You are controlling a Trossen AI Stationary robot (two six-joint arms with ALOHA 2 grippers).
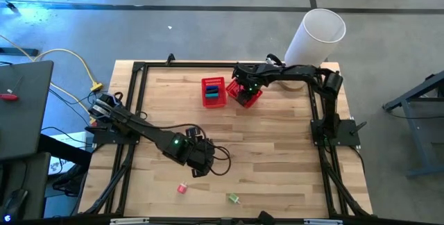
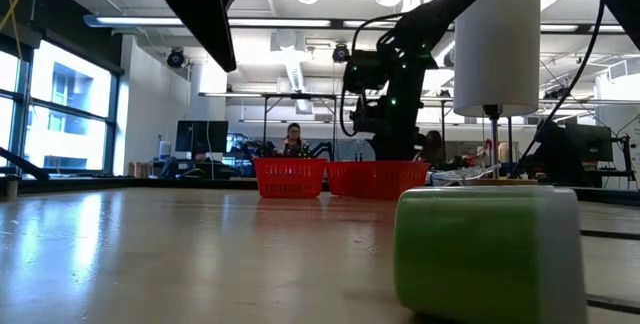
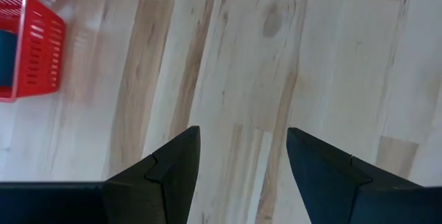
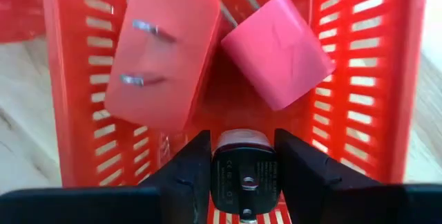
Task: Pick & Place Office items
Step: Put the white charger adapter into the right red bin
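My right gripper is over the right red mesh basket, pointing down into it and shut on a black rectangular plug adapter. In that basket lie a pink-red adapter with two prongs and a pink block. The left red basket holds a teal and a dark item. My left gripper is open and empty above bare wood at the table's middle. A pink item and a green item lie on the table near its front edge. My right gripper pinches the black adapter by its two opposite sides between its two fingers. The fingers come from above, pointing down into the basket. Whether the adapter rests on the basket floor or hangs clear, I cannot tell.
A big white cylinder stands at the table's far right corner, close behind my right arm. The green item fills the low view's foreground. A dark metal frame runs along the table's edges. Bare wood lies between the baskets and the front items.
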